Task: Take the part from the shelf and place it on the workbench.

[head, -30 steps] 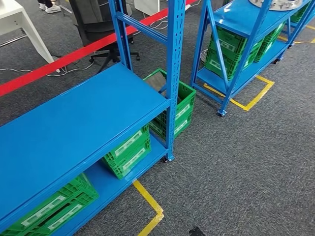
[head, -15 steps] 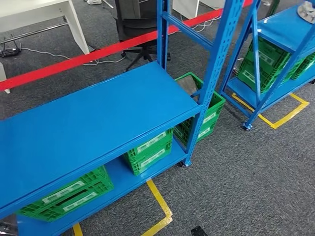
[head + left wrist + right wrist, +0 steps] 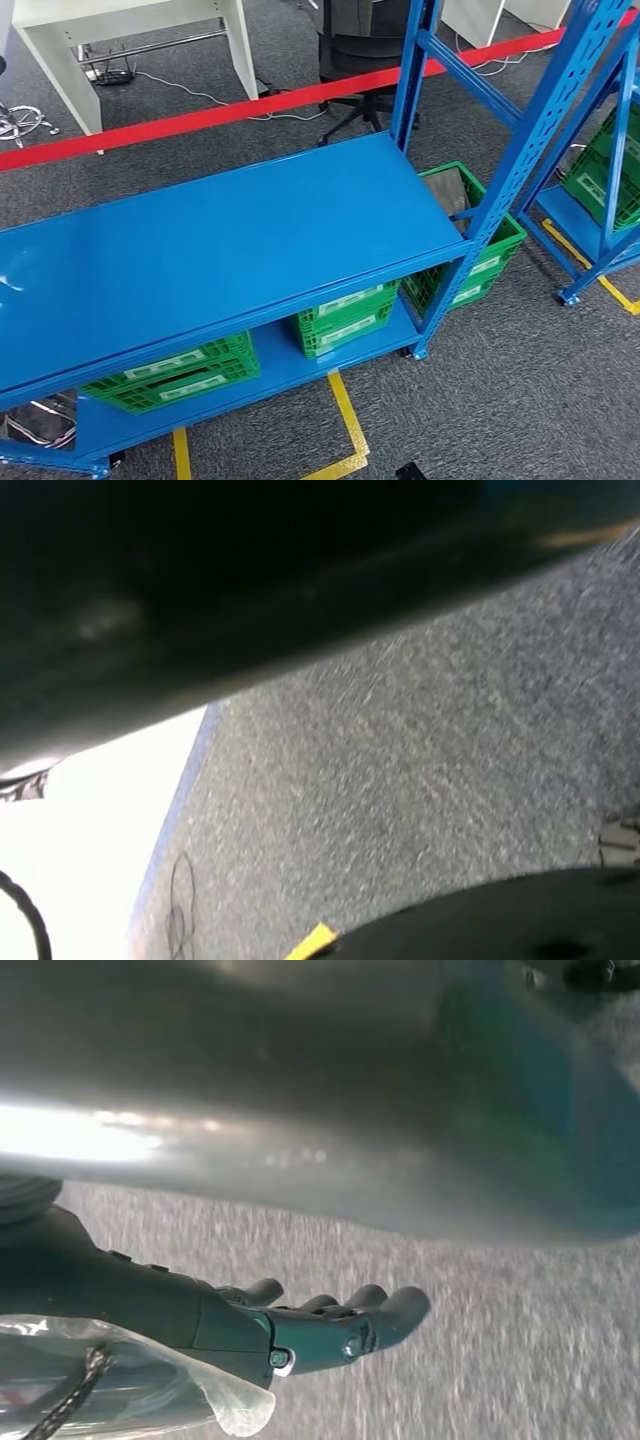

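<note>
A long blue shelf rack [image 3: 226, 240] stands in front of me in the head view, and its top board is bare. In the right wrist view my right hand [image 3: 302, 1330] hangs over grey carpet with its dark fingers stretched out and nothing between them. A wide, blurred silver surface [image 3: 302, 1110] with a blue-green sheen lies close to that hand; I cannot tell what it is. The left wrist view is blurred, with carpet [image 3: 415, 780] and a strip of yellow tape [image 3: 309, 940].
Green crates [image 3: 347, 318] sit on the rack's lower board, and another crate [image 3: 464, 270] stands on the floor at its right end. A second blue rack [image 3: 604, 180] is at the right. Beyond a red barrier tape [image 3: 226, 110] are a white desk [image 3: 113, 20] and an office chair [image 3: 362, 50]. Yellow tape [image 3: 347, 420] marks the carpet.
The camera has swung to the left, so the whole scene has slid right. The second rack's top board, with a pale round thing on it, has passed out of the picture.
</note>
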Robot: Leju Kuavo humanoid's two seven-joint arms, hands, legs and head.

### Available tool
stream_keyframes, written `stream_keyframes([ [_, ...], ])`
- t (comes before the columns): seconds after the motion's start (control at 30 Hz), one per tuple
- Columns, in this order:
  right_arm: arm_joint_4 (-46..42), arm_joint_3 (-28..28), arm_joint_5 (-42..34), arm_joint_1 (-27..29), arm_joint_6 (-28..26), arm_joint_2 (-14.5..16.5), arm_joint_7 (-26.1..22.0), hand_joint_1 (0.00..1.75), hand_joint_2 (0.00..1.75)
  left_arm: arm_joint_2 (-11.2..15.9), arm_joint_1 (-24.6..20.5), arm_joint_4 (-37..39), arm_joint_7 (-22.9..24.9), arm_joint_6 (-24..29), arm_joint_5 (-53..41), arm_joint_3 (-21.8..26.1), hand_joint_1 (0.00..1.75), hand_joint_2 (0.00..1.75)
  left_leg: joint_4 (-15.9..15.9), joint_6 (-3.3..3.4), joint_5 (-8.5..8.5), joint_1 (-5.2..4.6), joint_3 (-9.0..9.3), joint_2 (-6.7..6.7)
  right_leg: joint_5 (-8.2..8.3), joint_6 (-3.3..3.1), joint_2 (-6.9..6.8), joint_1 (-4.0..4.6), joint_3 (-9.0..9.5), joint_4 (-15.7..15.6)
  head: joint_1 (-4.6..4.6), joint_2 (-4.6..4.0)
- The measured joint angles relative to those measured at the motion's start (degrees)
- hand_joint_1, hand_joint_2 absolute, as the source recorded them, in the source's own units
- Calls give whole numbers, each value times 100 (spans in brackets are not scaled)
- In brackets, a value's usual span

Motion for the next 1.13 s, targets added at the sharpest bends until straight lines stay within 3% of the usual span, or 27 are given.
stream_keyframes([
  [0.03,-1,-1,1,-1,3,-2,-2,0,0,-3,-3,1,2,-3,1,0,0,0,167,-27,-95,-7,-78,142,1,-29,-75,-5,16,-14,-16,0],
  [0.1,-1,-2,2,7,10,-4,-4,0,0,-9,-23,1,10,-15,8,0,0,0,833,-70,-411,-16,-405,482,-22,-77,-243,7,41,-23,-43,0],
  [0.17,-1,-9,1,21,17,-5,-4,0,0,-13,-33,1,16,-25,15,0,0,0,1486,-83,-624,-10,-742,606,-50,-103,-430,31,59,-23,-44,0],
  [0.2,-1,-16,0,23,20,-5,-7,0,0,-15,-26,1,19,-26,17,0,0,0,1564,-72,-585,-12,-787,624,-65,-110,-512,43,72,-23,-46,0],
  [0.23,-1,-23,-2,21,25,-5,-15,0,0,-18,-14,1,22,-26,18,0,0,0,1411,-47,-443,-17,-714,639,-79,-112,-583,57,91,-23,-46,0],
  [0.3,1,-33,-9,17,35,-1,-47,0,0,-16,-2,1,27,-21,28,0,0,0,677,62,-74,-61,-343,733,-114,-107,-694,81,121,-25,-42,0],
  [0.37,1,-42,-27,1,51,6,-77,0,0,-10,-11,1,25,-15,48,0,0,0,89,164,63,-119,-47,843,-152,-71,-775,102,114,-29,-37,0],
  [0.43,0,-65,-62,-30,100,8,-85,0,0,-8,1,1,21,-12,67,1,0,87,-57,132,50,-132,23,865,-192,-63,-813,120,107,-26,-37,0],
  [0.5,0,-102,-118,-42,167,9,-61,0,87,-8,21,1,10,-10,91,4,0,175,-68,75,55,-129,33,858,-202,-80,-812,123,124,-36,-37,0],
  [0.57,0,-148,-202,-31,216,10,-14,0,175,-13,20,1,-11,-20,124,10,0,175,-67,89,39,-133,35,859,-184,-64,-803,119,148,-65,-34,0],
  [0.8,-69,-54,-864,102,303,-35,72,0,175,66,74,-11,-33,-289,792,-136,0,175,-64,139,9,-132,46,869,-163,-24,-785,119,220,-127,-35,0],
  [0.93,-161,192,-1354,202,422,-86,98,0,0,157,164,-63,-93,-497,1338,-375,0,0,-64,164,-12,-132,74,869,-185,9,-785,116,210,-138,-36,0],
  [1.13,-297,604,-2030,339,573,-176,155,0,0,288,288,-174,-175,-770,2067,-739,0,0,-64,168,-14,-129,84,869,-189,14,-785,116,218,-138,-36,0],
])
